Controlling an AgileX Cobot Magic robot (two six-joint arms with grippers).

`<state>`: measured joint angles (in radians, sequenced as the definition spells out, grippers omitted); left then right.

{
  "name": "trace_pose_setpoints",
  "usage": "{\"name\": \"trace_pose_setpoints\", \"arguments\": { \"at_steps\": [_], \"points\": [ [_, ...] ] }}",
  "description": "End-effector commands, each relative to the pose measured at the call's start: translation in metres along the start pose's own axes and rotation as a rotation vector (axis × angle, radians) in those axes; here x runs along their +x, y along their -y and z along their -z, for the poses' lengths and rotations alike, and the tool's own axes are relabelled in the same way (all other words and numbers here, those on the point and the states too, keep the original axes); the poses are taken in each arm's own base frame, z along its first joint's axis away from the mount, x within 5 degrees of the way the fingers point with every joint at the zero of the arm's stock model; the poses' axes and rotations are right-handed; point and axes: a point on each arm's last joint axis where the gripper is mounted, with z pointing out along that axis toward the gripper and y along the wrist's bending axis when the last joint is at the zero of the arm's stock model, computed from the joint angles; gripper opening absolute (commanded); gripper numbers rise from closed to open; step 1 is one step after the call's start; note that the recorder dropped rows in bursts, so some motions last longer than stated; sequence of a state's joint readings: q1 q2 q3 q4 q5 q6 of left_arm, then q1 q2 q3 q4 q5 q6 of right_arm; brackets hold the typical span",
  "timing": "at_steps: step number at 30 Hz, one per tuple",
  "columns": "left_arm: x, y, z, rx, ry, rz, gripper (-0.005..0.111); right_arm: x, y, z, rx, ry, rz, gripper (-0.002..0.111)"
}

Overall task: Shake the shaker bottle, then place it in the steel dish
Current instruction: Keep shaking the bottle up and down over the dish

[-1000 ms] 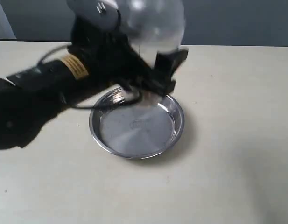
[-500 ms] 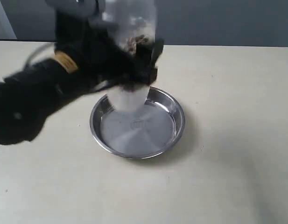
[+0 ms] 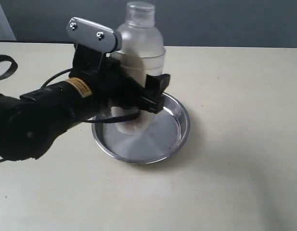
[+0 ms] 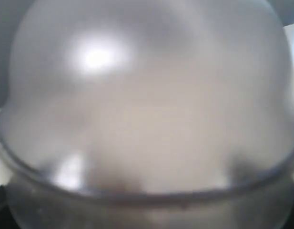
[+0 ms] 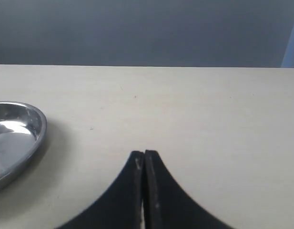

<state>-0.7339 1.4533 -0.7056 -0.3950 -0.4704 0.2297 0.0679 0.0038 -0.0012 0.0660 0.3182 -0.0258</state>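
The shaker bottle (image 3: 141,41), frosted with a domed top and small cap, stands upright over the steel dish (image 3: 183,130). Whether its base rests on the bottom of the dish I cannot tell. My left gripper (image 3: 142,94) comes from the left and is shut on the bottle's middle, with one black finger (image 3: 157,89) across its front. The left wrist view is filled by the blurred dome of the bottle (image 4: 147,105). My right gripper (image 5: 145,155) is shut and holds nothing, low over the table to the right of the dish (image 5: 23,126).
The beige table (image 3: 244,144) runs back to a dark grey wall (image 3: 235,21). A black cable loop (image 3: 4,67) hangs at the far left by the left arm.
The bottle was swinging and blurred, high above the dish. It has come upright and down towards the dish, still in my left gripper.
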Motion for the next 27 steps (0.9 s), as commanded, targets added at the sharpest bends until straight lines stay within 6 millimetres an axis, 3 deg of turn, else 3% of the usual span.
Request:
{"name": "trace_pose_setpoints", "arguments": {
  "at_steps": [1,3,5,7,9,11,14,15,16,17,20,21,22,25,27],
  "points": [
    [-0.039,0.01,0.012,0.056,0.177,-0.055,0.0,-0.001,0.0,0.0,-0.001,0.016,0.002,-0.001],
    [0.011,-0.005,-0.007,-0.04,-0.025,0.028,0.0,-0.001,0.0,0.0,-0.001,0.016,0.002,-0.001],
    [0.02,-0.005,-0.013,-0.057,-0.033,0.082,0.0,-0.001,0.0,0.0,-0.001,0.016,0.002,-0.001],
    [-0.013,0.009,-0.005,0.043,0.15,0.002,0.0,-0.001,0.0,0.0,-0.001,0.016,0.002,-0.001],
    [-0.059,0.022,0.013,0.13,0.353,-0.123,0.0,-0.001,0.0,0.0,-0.001,0.016,0.002,-0.001],
    [-0.07,0.015,0.017,0.082,0.332,-0.13,0.0,-0.001,0.0,0.0,-0.001,0.016,0.002,-0.001],
    [-0.002,-0.014,-0.01,-0.082,-0.024,0.045,0.0,-0.001,0.0,0.0,-0.001,0.016,0.002,-0.001],
    [0.013,-0.018,-0.015,-0.112,-0.071,0.099,0.0,-0.001,0.0,0.0,-0.001,0.016,0.002,-0.001],
    [0.012,-0.016,-0.015,-0.103,-0.054,0.107,0.0,-0.001,0.0,0.0,-0.001,0.014,0.002,-0.001],
    [-0.004,-0.008,-0.012,-0.06,0.04,0.07,0.0,-0.001,0.0,0.0,-0.001,0.014,0.002,-0.001],
    [-0.077,0.015,0.018,0.071,0.37,-0.095,0.0,-0.001,0.0,0.0,-0.001,0.014,0.002,-0.001],
    [-0.083,0.014,0.02,0.066,0.346,-0.097,0.0,-0.001,0.0,0.0,-0.001,0.014,0.002,-0.001],
    [-0.075,0.01,0.015,0.04,0.278,-0.076,0.0,-0.001,0.0,0.0,-0.001,0.014,0.002,-0.001],
    [-0.006,-0.015,-0.012,-0.094,-0.054,0.094,0.0,-0.001,0.0,0.0,-0.001,0.014,0.002,-0.001],
    [-0.008,-0.009,-0.012,-0.074,-0.033,0.095,0.0,-0.001,0.0,0.0,-0.001,0.014,0.002,-0.001]
  ]
}}
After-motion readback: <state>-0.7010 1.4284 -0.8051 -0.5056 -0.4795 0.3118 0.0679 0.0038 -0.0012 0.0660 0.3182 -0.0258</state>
